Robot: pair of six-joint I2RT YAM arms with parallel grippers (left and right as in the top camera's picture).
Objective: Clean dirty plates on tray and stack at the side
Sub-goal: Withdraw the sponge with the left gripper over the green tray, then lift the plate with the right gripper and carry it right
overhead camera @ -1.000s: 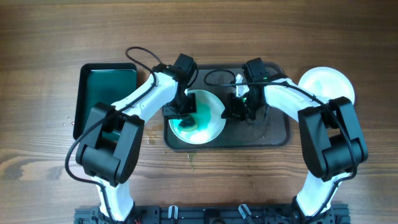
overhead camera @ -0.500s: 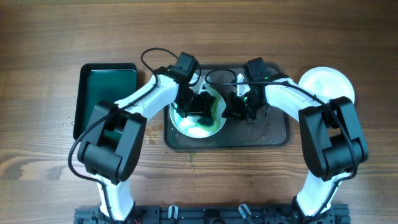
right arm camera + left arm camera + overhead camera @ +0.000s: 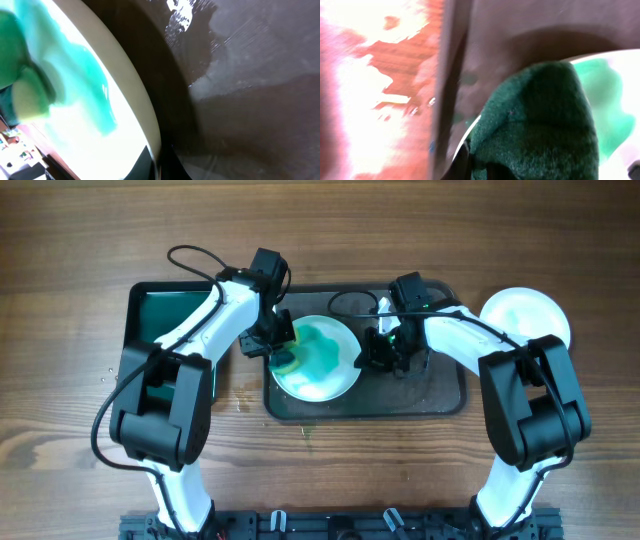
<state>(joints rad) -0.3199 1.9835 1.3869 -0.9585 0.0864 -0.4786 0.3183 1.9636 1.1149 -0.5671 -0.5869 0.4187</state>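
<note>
plate (image 3: 325, 375): white, teal-green smear | side plate (image 3: 525, 315): plain white | tray (image 3: 440, 395): dark grey-brown | sponge (image 3: 540, 125): dark green, pale yellow side | small tray (image 3: 170, 310): green, black rim | table (image 3: 80, 240): brown wood grain

The plate (image 3: 330, 377) is seen as glossy, the tray (image 3: 440, 387) as matt and textured, the green sponge (image 3: 540, 130) as perhaps fibrous.
</note>
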